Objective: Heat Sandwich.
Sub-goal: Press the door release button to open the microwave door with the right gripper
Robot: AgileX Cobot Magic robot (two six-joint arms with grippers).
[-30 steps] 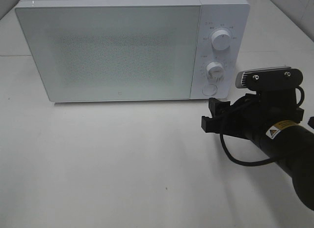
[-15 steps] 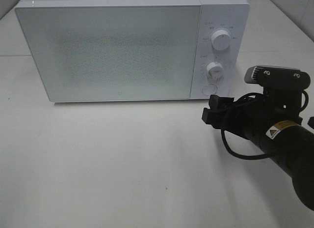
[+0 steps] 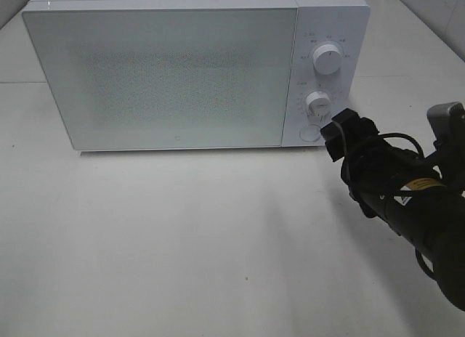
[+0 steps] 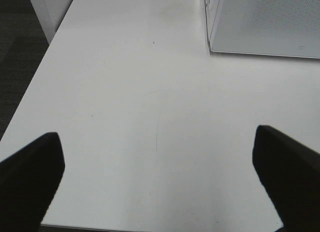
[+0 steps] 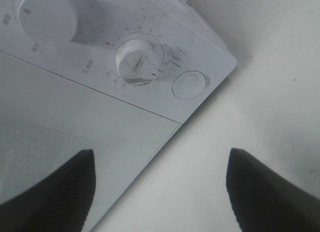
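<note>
Standing at the far side of the white table (image 3: 182, 250), the white microwave (image 3: 327, 17) is the only container in view. Its door (image 3: 160, 75) is shut flush, and the speckled frosted panel hides the inside, so what it holds cannot be told. The sandwich shows in no view, so its place cannot be told either. Right of the door run an upper knob (image 3: 328, 59), a lower knob (image 3: 317, 101) and a round button (image 3: 311, 132).

The right gripper (image 3: 340, 137) hangs just in front of the round button, at the microwave's near right corner, its fingers spread apart with nothing between them. The left gripper (image 4: 157, 142) is out over bare table to the left of the microwave, its fingers wide apart and empty.

A second ago the right gripper sat nearer, clear of the front panel. It has since gone farther in and to the right, up to the control strip, and its wrist camera housing has swung to the right edge. Microwave, door and knobs stand as before
</note>
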